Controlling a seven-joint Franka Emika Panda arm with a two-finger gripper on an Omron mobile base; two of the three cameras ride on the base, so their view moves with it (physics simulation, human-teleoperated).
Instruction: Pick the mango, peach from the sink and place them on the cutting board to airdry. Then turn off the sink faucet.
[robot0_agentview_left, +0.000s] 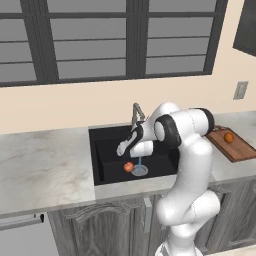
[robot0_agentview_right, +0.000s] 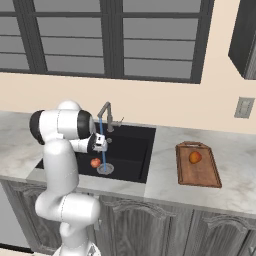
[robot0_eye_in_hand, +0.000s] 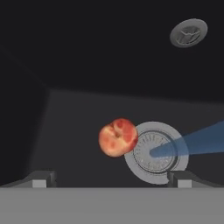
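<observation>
two-finger dark gripper (robot0_eye_in_hand: 112, 179): tips spread apart, empty, above matte-black sink (robot0_agentview_left: 107, 150) | small pinkish-red peach (robot0_eye_in_hand: 118, 137): on basin floor, seemingly touching round steel drain (robot0_eye_in_hand: 156, 152) | blue water stream (robot0_agentview_right: 102, 142) running | orange mango (robot0_agentview_right: 195, 157) on reddish-brown wooden cutting board (robot0_agentview_right: 200, 176)

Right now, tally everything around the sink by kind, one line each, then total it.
Fruit: 2, the peach in the sink beside the drain, the mango on the cutting board
Cutting board: 1
Sink faucet: 1, water running
Sink: 1
Gripper: 1, open above the peach
Total: 6
</observation>
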